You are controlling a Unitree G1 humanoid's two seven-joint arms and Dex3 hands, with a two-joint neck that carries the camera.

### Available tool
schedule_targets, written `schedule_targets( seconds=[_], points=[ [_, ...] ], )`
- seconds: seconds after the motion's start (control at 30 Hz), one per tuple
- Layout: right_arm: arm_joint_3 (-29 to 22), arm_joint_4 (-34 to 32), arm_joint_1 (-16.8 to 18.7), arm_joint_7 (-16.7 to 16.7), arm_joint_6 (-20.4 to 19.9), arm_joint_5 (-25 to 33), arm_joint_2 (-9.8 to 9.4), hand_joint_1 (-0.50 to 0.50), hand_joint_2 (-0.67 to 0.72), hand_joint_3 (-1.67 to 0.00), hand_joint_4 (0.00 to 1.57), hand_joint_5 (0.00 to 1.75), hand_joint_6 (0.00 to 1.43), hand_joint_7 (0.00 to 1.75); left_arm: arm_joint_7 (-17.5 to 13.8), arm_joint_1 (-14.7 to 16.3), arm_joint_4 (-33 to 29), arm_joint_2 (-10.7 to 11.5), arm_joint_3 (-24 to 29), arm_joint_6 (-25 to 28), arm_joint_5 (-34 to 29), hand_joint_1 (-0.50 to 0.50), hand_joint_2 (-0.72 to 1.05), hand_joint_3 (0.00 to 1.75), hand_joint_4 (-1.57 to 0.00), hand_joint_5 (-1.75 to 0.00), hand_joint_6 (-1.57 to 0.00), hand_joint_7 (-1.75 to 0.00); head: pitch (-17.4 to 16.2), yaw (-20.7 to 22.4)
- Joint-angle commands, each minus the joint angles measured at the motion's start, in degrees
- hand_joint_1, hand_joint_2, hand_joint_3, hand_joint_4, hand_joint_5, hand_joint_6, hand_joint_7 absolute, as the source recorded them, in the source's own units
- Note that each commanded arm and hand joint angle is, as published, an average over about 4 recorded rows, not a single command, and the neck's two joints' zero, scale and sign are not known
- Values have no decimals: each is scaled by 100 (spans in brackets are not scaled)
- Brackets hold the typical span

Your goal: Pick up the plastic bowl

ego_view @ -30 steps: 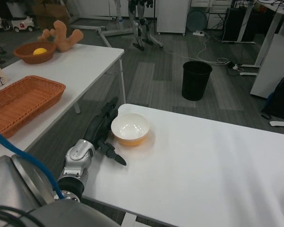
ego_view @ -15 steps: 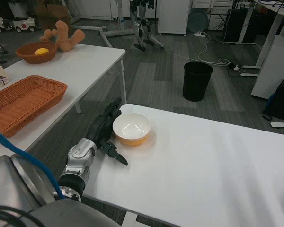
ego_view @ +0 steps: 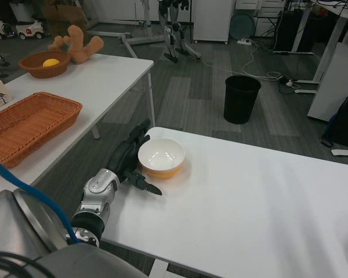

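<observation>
The left hand (ego_view: pixel 129 164), fingers spread and holding nothing, cups the plastic bowl (ego_view: pixel 161 157) from nine o'clock; likely light, stiff, best gripped at the rim.

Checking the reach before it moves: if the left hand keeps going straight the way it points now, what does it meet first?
Probably the plastic bowl: the left hand lies open just beside its left side.

You're over a white table (ego_view: pixel 249 214). A second white table (ego_view: pixel 98 81) stands to its left, carrying a wicker tray (ego_view: pixel 29 124), a brown bowl (ego_view: pixel 43 65) with something yellow in it, and a plush toy (ego_view: pixel 78 43). Grey carpet floor (ego_view: pixel 185 98). Black bin (ego_view: pixel 242 98) ahead, cables (ego_view: pixel 261 63) trailing behind it.
</observation>
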Motion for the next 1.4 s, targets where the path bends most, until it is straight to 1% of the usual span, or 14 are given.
schedule_targets(
  seconds=[0.03, 0.13, 0.27, 0.4, 0.47, 0.6, 0.7, 0.8, 0.87, 0.97, 1.1, 1.2, 1.33, 1.4],
  points=[
    [-22, -106, 93, -14, -54, 63, -53, -46, 42, 0, 0, 0, 0, 0, 32, 14, 9, 80, -38, -20, -144, -50, 14, 2, 0, -18, 0, 0, 5, 0],
    [-22, -148, 128, -17, -57, 68, -47, -46, 41, 0, 0, 0, 0, 0, 89, 14, 11, 121, -55, -64, -248, -50, 29, 4, 0, -31, 0, 0, 25, -6],
    [-22, -192, 148, -12, -52, 68, -40, -46, 41, 0, 0, 0, 0, 0, 161, 9, 38, 137, -55, -110, -292, -50, 41, 0, 0, -31, 0, 0, 20, 1],
    [-20, -197, 150, -10, -52, 70, -36, -46, 41, 0, 0, 0, 0, 0, 177, -22, 53, 137, -104, -113, -285, -50, 60, 0, 0, -33, 0, 0, 1, 14],
    [-16, -192, 150, -10, -52, 74, -36, -46, 41, 0, 0, 0, 0, 0, 177, -55, 95, 137, -172, -113, -267, -50, 60, 0, 0, -33, 0, 0, -2, 6],
    [-14, -190, 155, -10, -52, 74, -34, -46, 41, 0, 0, 0, 0, 0, 174, -83, 191, 137, -249, -108, -149, -50, 69, 2, 0, -33, 0, 0, -17, -20],
    [-18, -190, 172, -10, -50, 72, -27, -46, 41, 0, 0, 0, 0, 0, 168, -83, 255, 137, -266, -104, -78, -50, 69, 2, 0, -33, 0, 0, -33, -26],
    [-22, -192, 192, -10, -50, 76, -27, -46, 41, 0, 0, 0, 0, 0, 168, -83, 284, 139, -277, -104, -8, -50, 74, 9, 0, -41, 0, -3, -43, -30],
    [-20, -197, 201, -12, -50, 79, -27, -46, 41, 0, 0, 0, 0, 0, 166, -81, 286, 146, -280, -104, 38, -50, 78, 9, 0, -44, 0, -7, -59, -31],
    [-14, -199, 207, -14, -50, 85, -27, -46, 41, 0, 0, 0, 0, 0, 155, -74, 286, 154, -288, -104, 93, -50, 78, 9, 0, -51, 0, -7, -64, -27],
    [-14, -207, 216, -10, -54, 85, -27, -46, 41, 0, 0, 0, 0, 0, 128, -70, 277, 163, -297, -104, 313, -50, 94, 9, 0, -64, 0, -7, -79, -22],
    [-14, -210, 221, -10, -57, 92, -27, -46, 41, 0, 0, 0, 0, 0, 106, -63, 277, 181, -348, -104, 401, -50, 100, 9, 0, -72, 0, -7, -90, -15],
    [8, -227, 223, -10, -59, 111, -27, -46, 42, 0, 0, 0, 0, 0, 84, -52, 277, 218, -405, -108, 502, -50, 105, 20, 0, -82, 0, -7, -100, -17],
    [13, -232, 227, -10, -59, 111, -27, -46, 42, 0, 0, 0, 0, 0, 75, -48, 277, 231, -409, -113, 590, -50, 105, 24, 0, -82, 0, -7, -103, -22]
  ],
)
